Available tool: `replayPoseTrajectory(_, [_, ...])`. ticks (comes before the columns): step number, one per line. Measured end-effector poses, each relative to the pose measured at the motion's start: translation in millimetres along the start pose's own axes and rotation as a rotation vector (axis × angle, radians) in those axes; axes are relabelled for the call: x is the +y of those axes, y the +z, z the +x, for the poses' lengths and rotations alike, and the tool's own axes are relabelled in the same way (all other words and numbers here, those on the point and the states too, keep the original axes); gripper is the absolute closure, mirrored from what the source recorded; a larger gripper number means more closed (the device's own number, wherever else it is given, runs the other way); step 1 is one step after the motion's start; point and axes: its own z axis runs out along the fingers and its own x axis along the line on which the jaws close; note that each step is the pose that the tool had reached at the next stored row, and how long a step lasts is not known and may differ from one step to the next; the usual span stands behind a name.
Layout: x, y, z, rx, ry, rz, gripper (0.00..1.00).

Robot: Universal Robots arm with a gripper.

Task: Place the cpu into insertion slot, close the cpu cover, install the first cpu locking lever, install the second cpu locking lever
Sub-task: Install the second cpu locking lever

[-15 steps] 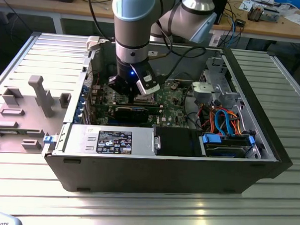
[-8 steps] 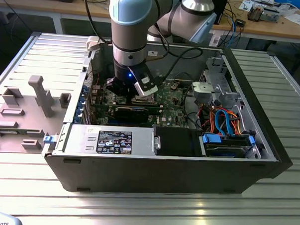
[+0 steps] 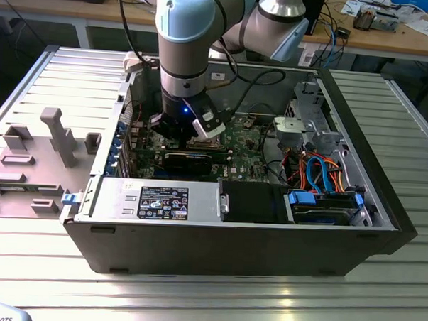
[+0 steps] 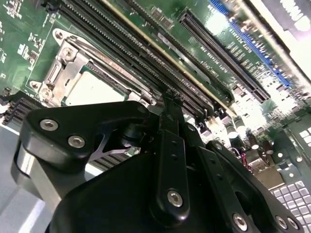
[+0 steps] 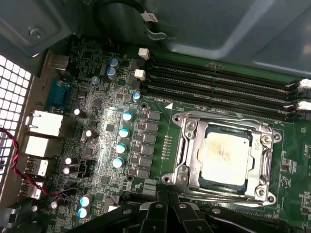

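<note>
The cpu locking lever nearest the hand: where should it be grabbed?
Likely at the bent end of the cpu locking lever, close by the hand, coming from above: the rest of the thin rod lies tight against the cpu cover, leaving little to pinch.

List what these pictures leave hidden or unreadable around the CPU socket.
- Exterior view: the socket area is behind the black gripper and arm.
- First wrist view: the silver-grey square cpu sits under the silver metal frame cpu cover; the gripper body cuts off the socket's near edge, so lever latching is unclear.
- Second wrist view: the gripper hides part of the socket.
</note>
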Motion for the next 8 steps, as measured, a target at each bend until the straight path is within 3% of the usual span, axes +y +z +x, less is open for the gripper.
replayPoseTrajectory(4, [1.1, 2.6, -0.2, -0.0016, -0.024, -0.0261, 0.89])
replayPoseTrajectory(6, [0.9, 4.2, -0.2, -0.0022, -0.032, -0.0354, 0.89])
replayPoseTrajectory(8, [0.5, 6.7, 0.0, -0.0015, -0.041, -0.0389, 0.89])
